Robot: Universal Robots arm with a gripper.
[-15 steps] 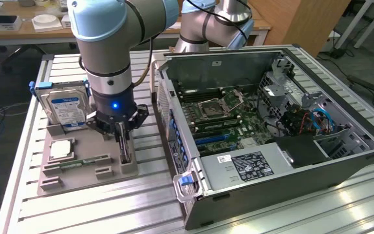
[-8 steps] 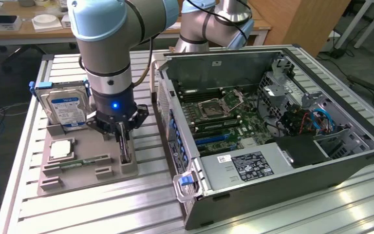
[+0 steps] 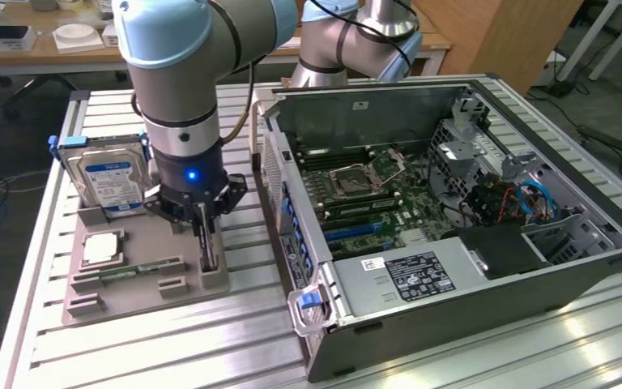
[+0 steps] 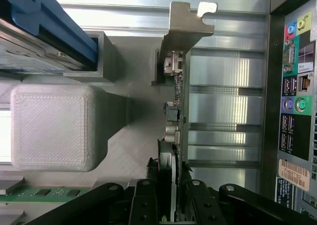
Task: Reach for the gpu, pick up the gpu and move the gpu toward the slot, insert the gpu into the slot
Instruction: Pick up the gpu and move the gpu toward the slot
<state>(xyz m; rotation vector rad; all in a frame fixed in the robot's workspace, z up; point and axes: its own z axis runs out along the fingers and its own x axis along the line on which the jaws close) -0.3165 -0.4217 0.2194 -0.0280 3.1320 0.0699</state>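
The gpu [image 3: 207, 247] stands on edge in a grey holder tray [image 3: 149, 301] at the exterior view's left, beside the open computer case. My gripper [image 3: 205, 220] reaches straight down onto it. In the wrist view the gpu [image 4: 179, 101] is seen edge-on, a thin green board with its silver end bracket [image 4: 185, 29] at the far end. My gripper [image 4: 168, 169] has one black finger against each face of the card. The slot [image 3: 346, 233] lies among the blue and black expansion slots on the motherboard inside the case.
On the same tray are a silver hard drive [image 3: 111, 178] with a blue-white label, a processor chip [image 3: 104, 247] and a narrow green memory stick [image 3: 138, 270]. The computer case [image 3: 570, 267] lies on its side, and its rear port panel [image 4: 297, 86] is close beside the card. A second arm stands behind.
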